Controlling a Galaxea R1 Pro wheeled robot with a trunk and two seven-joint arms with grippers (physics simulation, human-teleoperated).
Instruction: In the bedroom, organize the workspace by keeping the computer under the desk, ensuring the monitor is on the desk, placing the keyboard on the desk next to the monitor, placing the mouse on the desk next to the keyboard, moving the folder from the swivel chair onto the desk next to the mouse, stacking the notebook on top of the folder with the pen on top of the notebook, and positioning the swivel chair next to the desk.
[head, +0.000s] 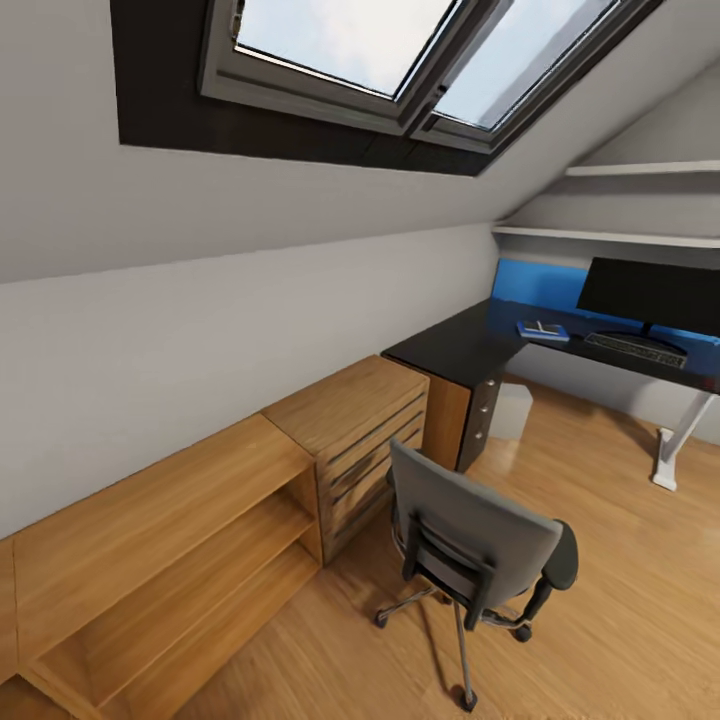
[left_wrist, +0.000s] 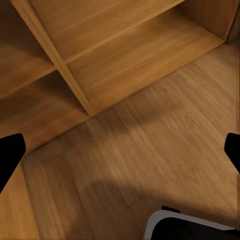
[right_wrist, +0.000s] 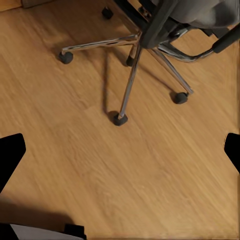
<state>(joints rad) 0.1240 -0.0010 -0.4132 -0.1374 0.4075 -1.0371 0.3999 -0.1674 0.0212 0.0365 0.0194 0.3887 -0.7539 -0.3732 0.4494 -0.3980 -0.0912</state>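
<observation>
the folder (head: 543, 330) already lies on the desk (head: 455, 350) at the far right, just left of the keyboard (head: 636, 349) and in front of the monitor (head: 650, 296). something small and pale rests on the folder; whether that is the notebook and pen is too small to tell. the mouse cannot be made out at this size. a pale box under the desk, just right of the drawer unit (head: 482, 406), looks like the computer (head: 512, 410), partly cut off by the desk.

the step in hand appears to be the last one: the swivel chair (head: 480, 550) stands near, well apart from the desk, its back toward the camera. the next move calls for closing on the chair and pushing it far and right toward the desk, past the wooden chest (head: 355, 430) and the open shelf unit (head: 160, 560) on the left.

the left gripper (left_wrist: 120, 150) hangs spread wide over the wooden floor (left_wrist: 150, 150) beside the shelf unit, grasping nothing. the right gripper (right_wrist: 120, 150) is likewise released, over bare floor just short of the chair's chrome base (right_wrist: 135, 65).
</observation>
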